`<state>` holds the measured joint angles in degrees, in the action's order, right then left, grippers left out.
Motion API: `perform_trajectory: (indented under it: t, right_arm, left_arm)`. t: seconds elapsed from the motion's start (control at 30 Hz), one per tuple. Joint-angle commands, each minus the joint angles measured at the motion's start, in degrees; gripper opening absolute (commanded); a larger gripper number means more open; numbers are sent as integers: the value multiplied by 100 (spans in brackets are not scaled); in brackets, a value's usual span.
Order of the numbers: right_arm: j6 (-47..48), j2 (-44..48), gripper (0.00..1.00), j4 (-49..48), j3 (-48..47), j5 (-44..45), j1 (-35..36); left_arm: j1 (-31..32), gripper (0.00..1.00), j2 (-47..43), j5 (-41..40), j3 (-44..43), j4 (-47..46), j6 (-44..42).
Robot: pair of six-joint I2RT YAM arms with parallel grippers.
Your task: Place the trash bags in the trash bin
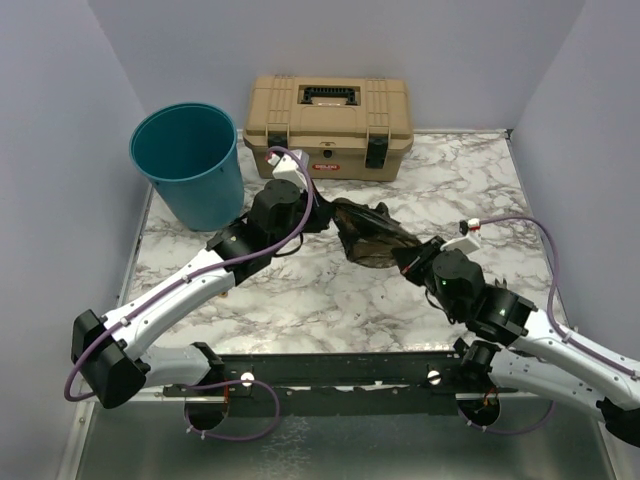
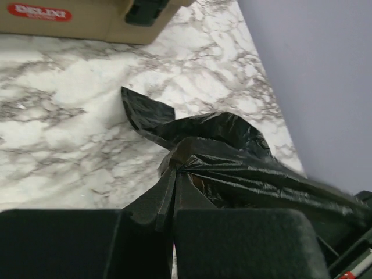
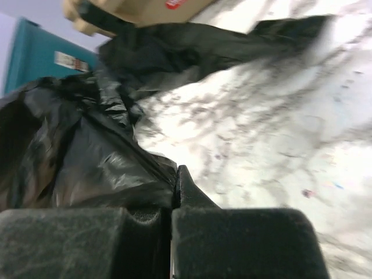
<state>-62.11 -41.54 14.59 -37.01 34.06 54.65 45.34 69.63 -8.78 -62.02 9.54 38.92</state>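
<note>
Risk: the thin black trash bag [image 1: 368, 235], held between both claws at table centre, could tear or slip free if the arms pull apart. Left gripper [image 1: 322, 216] pinches its 9 o'clock edge; right gripper [image 1: 405, 262] clamps its 4 o'clock corner. Both arms reach inward, well above the table. The trash bin [image 1: 200, 190] stands at 10 o'clock

Right wrist view blurred — trash bag [image 3: 87, 145] smeared, trash bin [image 3: 35, 58] cut by left edge; toolbox [image 2: 87, 29] cropped at top in both wrist views.
</note>
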Motion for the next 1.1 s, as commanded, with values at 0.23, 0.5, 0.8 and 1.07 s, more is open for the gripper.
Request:
perform_trajectory:
  t: [0.23, 0.5, 0.8, 1.07]
  right_arm:
    - [-571, 901, 1, 3175, -282, 827, -1]
    - [672, 429, 1, 2648, -908, 504, 1]
    - [5270, -3027, 1, 2400, -7845, 926, -25]
    - [3824, -2123, 1, 3244, -4681, 205, -178]
  left_arm:
    - [-145, 0, -125, -1250, -569, 1363, -1565]
    - [-154, 0, 257, 269, -747, 1244, -1730]
    - [-235, 0, 3129, 1916, -8093, 1847, -2474]
    - [-110, 0, 521, 1245, -2555, 704, -2218]
